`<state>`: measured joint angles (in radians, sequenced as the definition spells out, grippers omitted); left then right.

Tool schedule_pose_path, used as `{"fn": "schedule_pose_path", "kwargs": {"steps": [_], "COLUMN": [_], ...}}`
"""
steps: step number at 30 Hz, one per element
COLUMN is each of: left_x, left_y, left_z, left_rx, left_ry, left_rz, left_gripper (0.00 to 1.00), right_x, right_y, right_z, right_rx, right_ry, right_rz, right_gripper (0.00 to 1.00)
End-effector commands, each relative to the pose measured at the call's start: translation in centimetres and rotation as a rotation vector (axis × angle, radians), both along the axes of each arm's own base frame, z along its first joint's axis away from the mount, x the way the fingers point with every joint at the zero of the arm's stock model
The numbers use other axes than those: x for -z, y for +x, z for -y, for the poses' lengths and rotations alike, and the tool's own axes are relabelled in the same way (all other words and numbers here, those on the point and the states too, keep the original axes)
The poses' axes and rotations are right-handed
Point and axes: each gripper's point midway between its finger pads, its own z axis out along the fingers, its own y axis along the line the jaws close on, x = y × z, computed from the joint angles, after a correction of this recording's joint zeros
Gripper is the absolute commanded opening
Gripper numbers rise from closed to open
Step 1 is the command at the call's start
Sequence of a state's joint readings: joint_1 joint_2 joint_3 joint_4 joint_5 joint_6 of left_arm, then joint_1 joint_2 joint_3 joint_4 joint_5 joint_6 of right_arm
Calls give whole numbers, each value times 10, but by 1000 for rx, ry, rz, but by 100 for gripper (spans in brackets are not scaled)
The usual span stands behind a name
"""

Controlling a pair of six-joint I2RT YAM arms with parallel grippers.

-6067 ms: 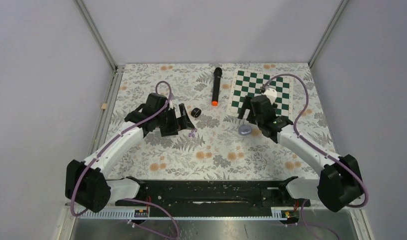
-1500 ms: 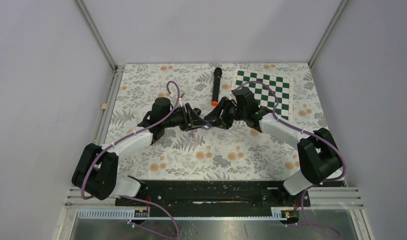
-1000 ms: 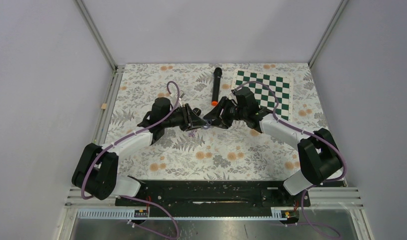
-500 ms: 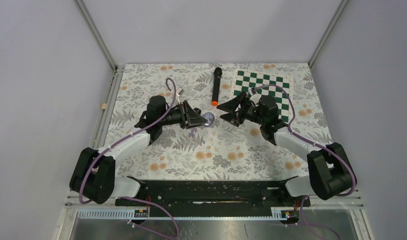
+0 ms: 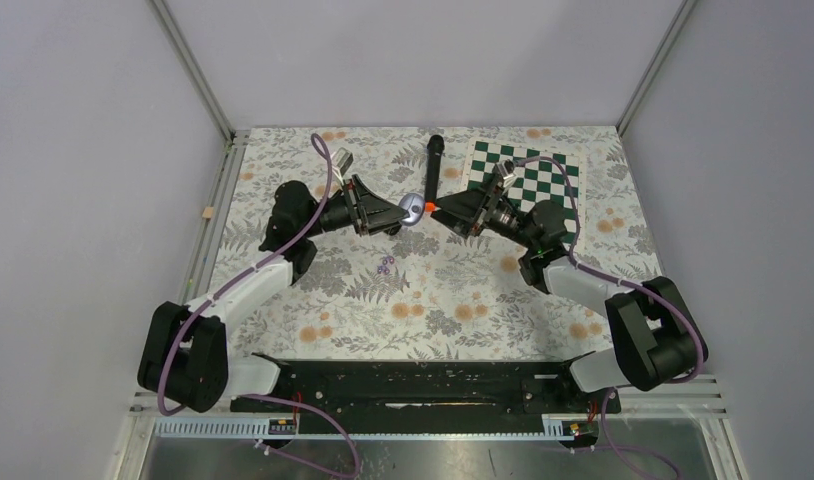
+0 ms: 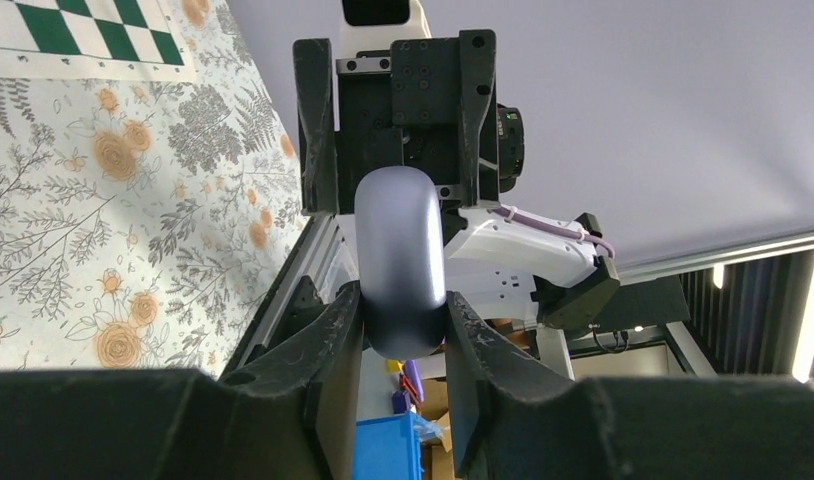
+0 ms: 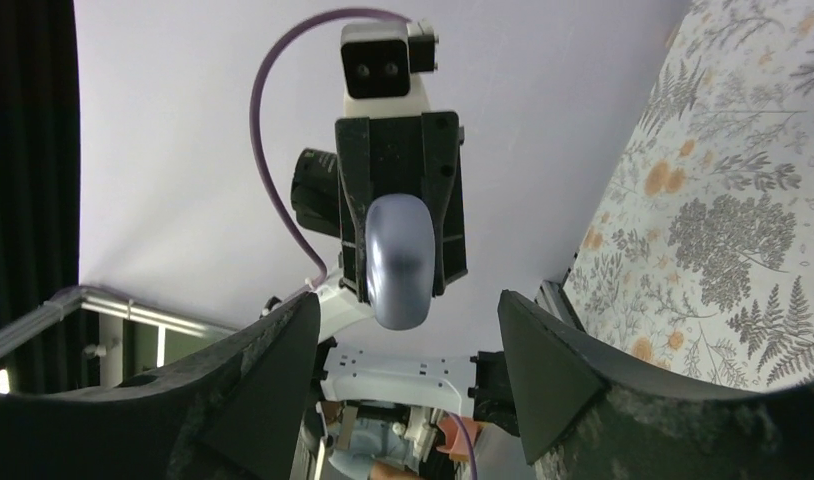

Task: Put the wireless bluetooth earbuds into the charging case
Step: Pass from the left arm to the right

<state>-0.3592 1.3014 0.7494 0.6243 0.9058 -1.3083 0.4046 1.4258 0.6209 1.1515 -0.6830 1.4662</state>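
The charging case (image 5: 414, 208), a closed pale lavender oval, is held off the table, and my left gripper (image 5: 407, 211) is shut on its sides. In the left wrist view the case (image 6: 400, 260) stands pinched between the two fingers of that gripper (image 6: 400, 300). My right gripper (image 5: 446, 211) faces it from the right, open, a short gap away. Nothing lies between its fingers in the right wrist view, where the case (image 7: 401, 262) shows beyond the right gripper (image 7: 405, 300). Tiny pale purple earbuds (image 5: 384, 265) lie on the floral cloth below the left gripper.
A long black microphone (image 5: 433, 170) with an orange end lies at the back centre, just behind the two grippers. A green and white chessboard mat (image 5: 531, 178) lies at the back right. The frame's posts and the grey walls close in the table.
Both grippers met at the case a second ago. The right one has since opened and drawn back to the right, while the left has lifted the case up and toward the back.
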Motion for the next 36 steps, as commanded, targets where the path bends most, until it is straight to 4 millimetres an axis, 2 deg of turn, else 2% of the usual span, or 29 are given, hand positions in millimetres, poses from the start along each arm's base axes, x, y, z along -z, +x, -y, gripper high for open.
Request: {"fn": "schedule_pose_path", "kwargs": {"steps": [1,5,8,16,19,20,25,27,28,30,32,34,36], "left_x": [-42,-45,-45,-45,-45,-45,-46,-48,-48,-47,-45,-43,-43], "left_y": [-7,-10,-10,-11,-11,-11,-12,-12,-13,-11,-8,-5,-4], "left_z": [-2,-2,-3,-3,-3,-3,-3,-3,-3,-3,-4,-5,-5], "left_rx": [14,18,14,16,15,14,19,25,28,22,4,-10,-9], "left_ry": [-37,-37,-39,-42,-43,-44,-52,-60,-60,-50,-32,-12,-9], "left_rz": [125,129,125,119,119,120,116,121,122,113,109,108,110], "left_gripper": [0,0,0,0,0,0,0,0,5,36,51,55,53], "right_x": [-37,-40,-44,-48,-47,-47,-44,-42,-40,-36,-34,-32,-32], "right_y": [-18,-22,-20,-17,-16,-15,-12,-12,-12,-14,-16,-19,-22], "right_z": [-14,-28,-31,-44,-47,-47,-48,-48,-48,-48,-48,-47,-47], "right_rx": [-84,-117,-117,-155,-159,-159,-168,-172,-174,-184,-193,-202,-212], "right_ry": [17,-25,0,31,43,48,89,98,99,102,102,99,95], "right_rz": [143,171,181,182,176,172,152,146,142,139,139,142,145], "right_gripper": [73,72,61,52,39,30,13,1,0,0,0,0,0]}}
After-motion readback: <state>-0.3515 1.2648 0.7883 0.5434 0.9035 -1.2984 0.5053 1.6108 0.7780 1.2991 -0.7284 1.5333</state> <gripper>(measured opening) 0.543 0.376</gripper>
